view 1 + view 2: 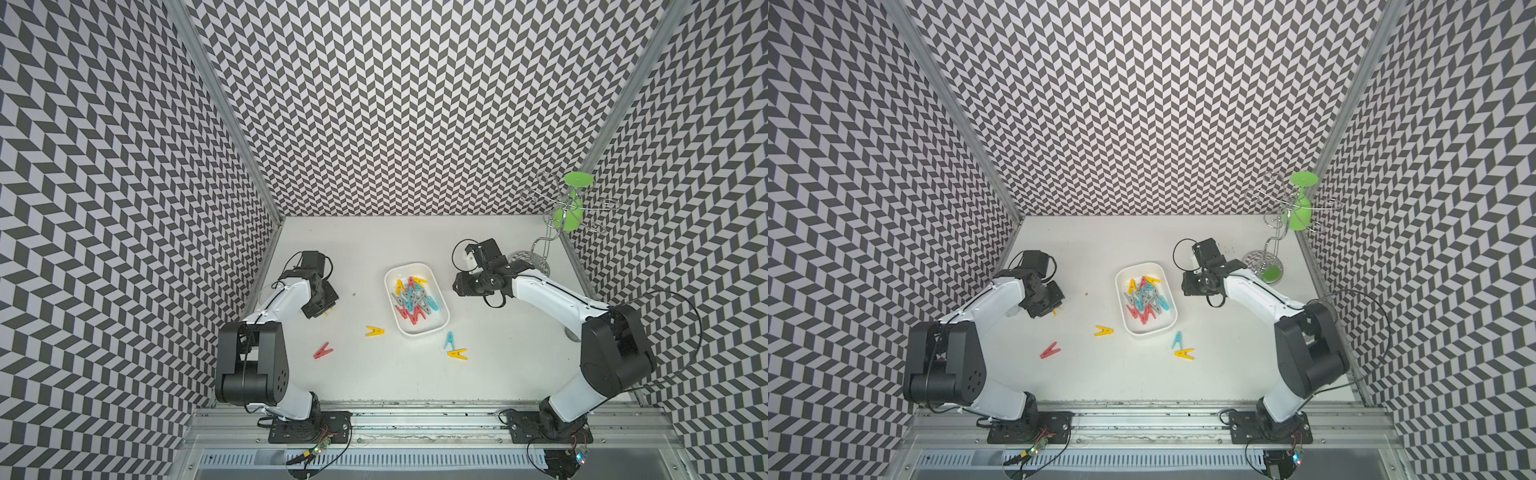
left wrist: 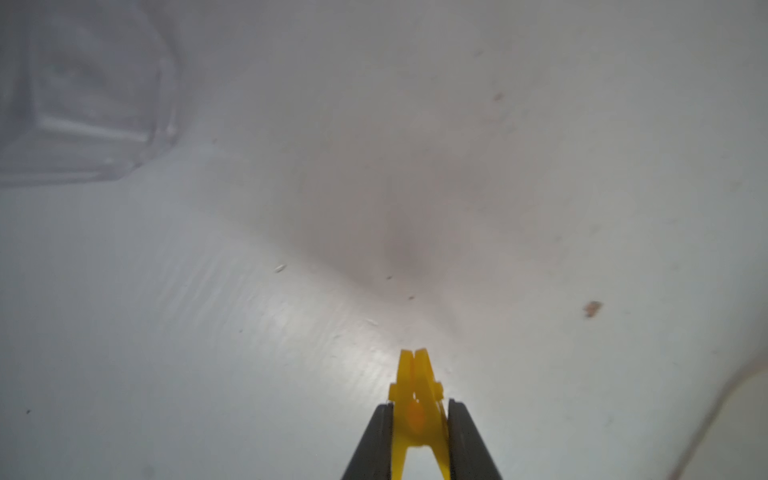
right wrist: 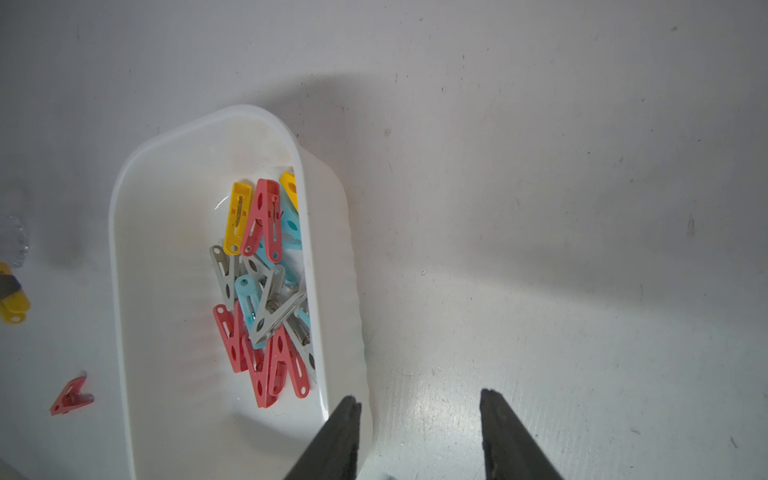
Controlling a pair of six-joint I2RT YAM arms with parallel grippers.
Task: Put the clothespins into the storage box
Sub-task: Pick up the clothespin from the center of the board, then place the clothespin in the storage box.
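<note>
The left gripper [image 2: 419, 405] has its two dark, matte, wedge-shaped fingers [image 2: 374, 440] pressed against both flanks of a yellow plastic A-shaped clothespin [image 2: 415, 374]. It is clamped near the spring, and its closed nose pokes out ahead, just above the white table [image 2: 208, 332], whose surface is faintly scuffed and speckled. A clear plastic cup [image 2: 83, 104] sits nearby, too blurred to read further.

The right gripper [image 3: 419, 397] stands roughly half open with nothing between its tapered fingers. It hovers beside one long side of the storage box [image 3: 120, 249], a shallow, glossy white plastic tray with rounded corners and a raised rim. In both top views the tray lies mid-table between the arms.

Inside it, a tangled heap of clothespins [image 3: 266, 291] in red, yellow, light blue and grey crowds one long wall, leaving the other half of the floor bare.

Four more lie loose on the table:
- A yellow peg [image 1: 375, 331] lies just off the tray's near left corner.
- A red peg [image 1: 323, 350] lies farther toward the left arm.
- A light blue peg [image 1: 449, 340] and a second yellow peg [image 1: 457, 354] lie side by side off the near right corner.

A chrome wire stand [image 1: 540, 232] holding a green plastic goblet [image 1: 571, 208] fills the rear right corner.
</note>
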